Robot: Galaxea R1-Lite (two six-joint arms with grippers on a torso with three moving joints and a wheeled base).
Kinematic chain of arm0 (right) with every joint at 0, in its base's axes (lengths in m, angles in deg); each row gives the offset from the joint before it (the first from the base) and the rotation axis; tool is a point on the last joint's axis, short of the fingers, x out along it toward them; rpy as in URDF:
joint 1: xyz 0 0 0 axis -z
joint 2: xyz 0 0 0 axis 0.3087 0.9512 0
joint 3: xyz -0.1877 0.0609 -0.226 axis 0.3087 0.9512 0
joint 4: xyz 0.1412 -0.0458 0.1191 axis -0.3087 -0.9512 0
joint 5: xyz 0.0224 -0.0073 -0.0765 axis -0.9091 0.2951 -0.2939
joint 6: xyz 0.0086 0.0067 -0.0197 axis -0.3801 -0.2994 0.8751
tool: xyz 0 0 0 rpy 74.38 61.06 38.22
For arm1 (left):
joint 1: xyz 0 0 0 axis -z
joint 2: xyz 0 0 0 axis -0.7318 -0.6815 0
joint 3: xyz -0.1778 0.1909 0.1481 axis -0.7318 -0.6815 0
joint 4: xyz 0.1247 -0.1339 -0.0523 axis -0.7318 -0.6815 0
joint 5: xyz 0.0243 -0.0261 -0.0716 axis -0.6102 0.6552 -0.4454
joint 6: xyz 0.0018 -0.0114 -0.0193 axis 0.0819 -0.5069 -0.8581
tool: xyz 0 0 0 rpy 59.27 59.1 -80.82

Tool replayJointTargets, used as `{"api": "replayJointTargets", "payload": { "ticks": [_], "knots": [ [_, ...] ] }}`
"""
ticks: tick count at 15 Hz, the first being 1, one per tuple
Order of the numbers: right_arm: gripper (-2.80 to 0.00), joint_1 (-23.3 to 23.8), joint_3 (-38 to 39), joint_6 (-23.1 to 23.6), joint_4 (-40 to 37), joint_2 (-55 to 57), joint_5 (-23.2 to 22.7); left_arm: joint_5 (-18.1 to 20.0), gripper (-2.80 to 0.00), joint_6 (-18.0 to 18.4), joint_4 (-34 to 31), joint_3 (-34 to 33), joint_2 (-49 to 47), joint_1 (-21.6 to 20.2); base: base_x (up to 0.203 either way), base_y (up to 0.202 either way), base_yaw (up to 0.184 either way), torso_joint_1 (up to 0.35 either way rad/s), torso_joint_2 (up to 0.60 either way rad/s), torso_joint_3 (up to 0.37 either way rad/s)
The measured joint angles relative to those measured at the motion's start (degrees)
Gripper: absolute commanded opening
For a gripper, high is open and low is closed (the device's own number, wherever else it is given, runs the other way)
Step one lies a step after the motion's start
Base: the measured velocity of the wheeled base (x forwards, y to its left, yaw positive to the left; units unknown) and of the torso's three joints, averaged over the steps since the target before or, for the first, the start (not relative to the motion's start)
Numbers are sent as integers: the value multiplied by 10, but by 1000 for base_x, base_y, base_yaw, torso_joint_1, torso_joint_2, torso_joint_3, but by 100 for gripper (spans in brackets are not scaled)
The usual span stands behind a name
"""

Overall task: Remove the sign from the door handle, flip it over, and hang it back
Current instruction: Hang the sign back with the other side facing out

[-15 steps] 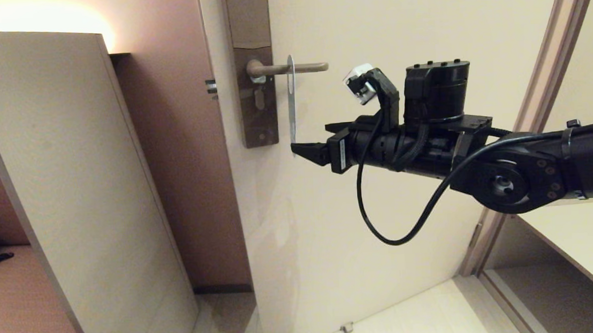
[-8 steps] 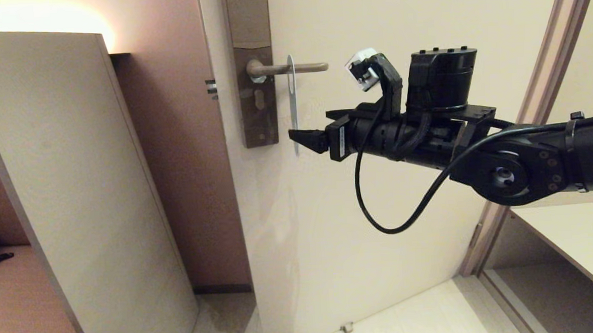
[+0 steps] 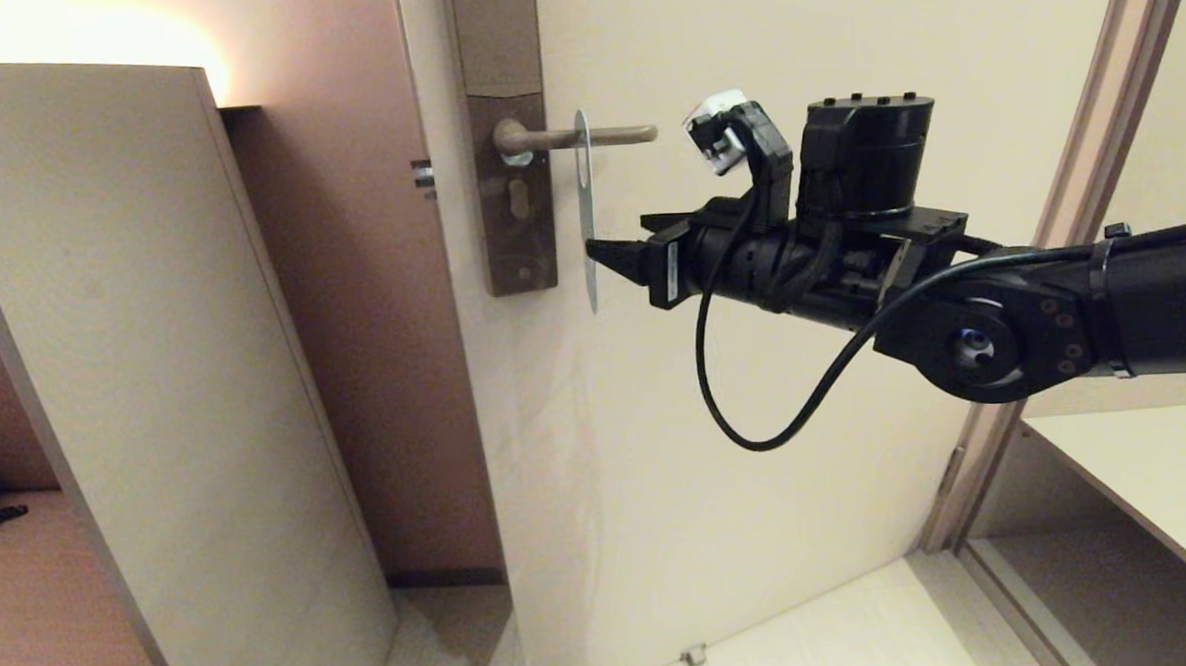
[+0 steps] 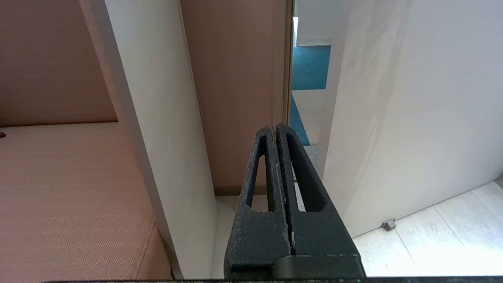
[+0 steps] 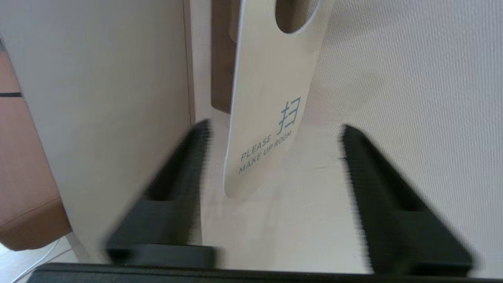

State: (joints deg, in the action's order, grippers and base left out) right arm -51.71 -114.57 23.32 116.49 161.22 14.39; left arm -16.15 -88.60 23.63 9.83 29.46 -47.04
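The sign [image 3: 585,208] hangs edge-on from the door handle [image 3: 604,134], a slim lever on the brownish lock plate [image 3: 513,191]. In the right wrist view the sign [image 5: 267,114] shows its white "PLEASE MAKE UP ROOM" side, with its oval hole at the top. My right gripper [image 3: 612,257] is open and level with the sign's lower part, its tips just at the card. The sign's lower end lies between the spread fingers [image 5: 184,173], nearer one of them, untouched. My left gripper [image 4: 276,129] is shut and empty, well above the floor, away from the handle.
The cream door [image 3: 757,416] stands ajar. A beige cabinet panel [image 3: 155,392] stands to its left, with a pinkish wall [image 3: 351,284] behind. A door frame [image 3: 1067,182] and a ledge [image 3: 1149,469] are at right. A small doorstop [image 3: 694,655] sits on the floor.
My right arm has risen and moved left toward the sign, from level with its lower end to level with its lower part. The sign still hangs on the handle.
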Motion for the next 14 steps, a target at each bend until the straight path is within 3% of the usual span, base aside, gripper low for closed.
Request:
{"api": "replayJointTargets", "payload": {
  "ticks": [14],
  "knots": [
    [-280,0,4,0,1,3,9,0,-280,0,0,0,0,0,0,0,0,0,0,0]
  ]
}}
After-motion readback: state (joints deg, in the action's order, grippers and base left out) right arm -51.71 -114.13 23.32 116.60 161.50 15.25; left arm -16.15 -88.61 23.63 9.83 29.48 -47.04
